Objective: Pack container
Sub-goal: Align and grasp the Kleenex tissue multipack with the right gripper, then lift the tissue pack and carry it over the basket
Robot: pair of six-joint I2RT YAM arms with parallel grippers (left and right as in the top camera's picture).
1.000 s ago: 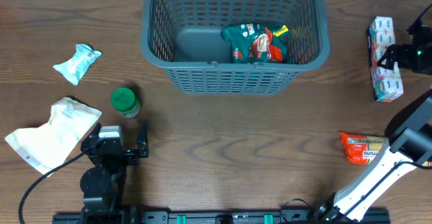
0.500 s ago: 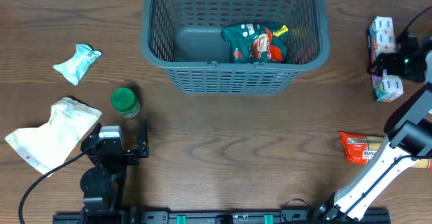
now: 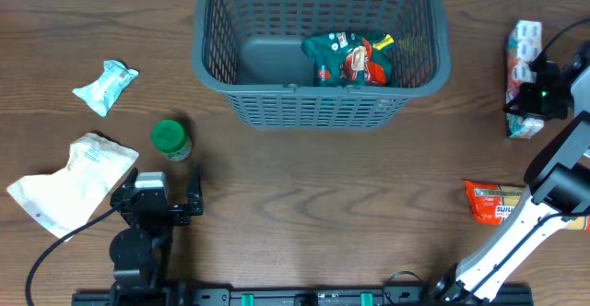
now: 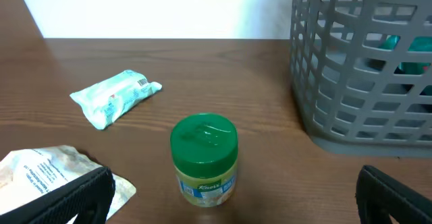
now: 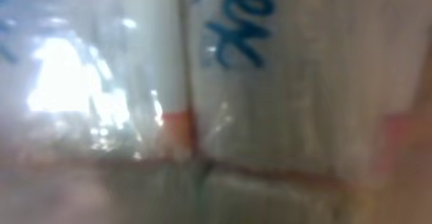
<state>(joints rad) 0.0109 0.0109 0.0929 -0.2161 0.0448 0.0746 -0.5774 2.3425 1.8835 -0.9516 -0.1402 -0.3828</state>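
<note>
The container [image 3: 318, 92] is a dark grey slotted basket at the top middle, with a green snack packet [image 3: 352, 60] on its base. Its lattice wall [image 4: 364, 82] fills the right of the left wrist view. My right gripper [image 3: 544, 92] sits across the middle of a white tissue pack [image 3: 524, 46] at the far right, pinching it. That pack's shiny wrap [image 5: 270, 82] fills the right wrist view, blurred, and hides the fingers. My left gripper [image 3: 161, 184] rests open at the lower left. A green-lidded jar [image 4: 204, 158] stands just ahead of its wide-apart fingers.
The jar [image 3: 171, 139] stands left of the container. A light blue packet [image 3: 105, 86] lies at the far left, and a white pouch [image 3: 69, 182] below it beside the left gripper. A red packet [image 3: 496, 201] lies at the lower right near the right arm.
My right gripper moved left onto the tissue pack and closed across its middle. The pack shifted slightly and now looks pinched. The left arm stayed still.
</note>
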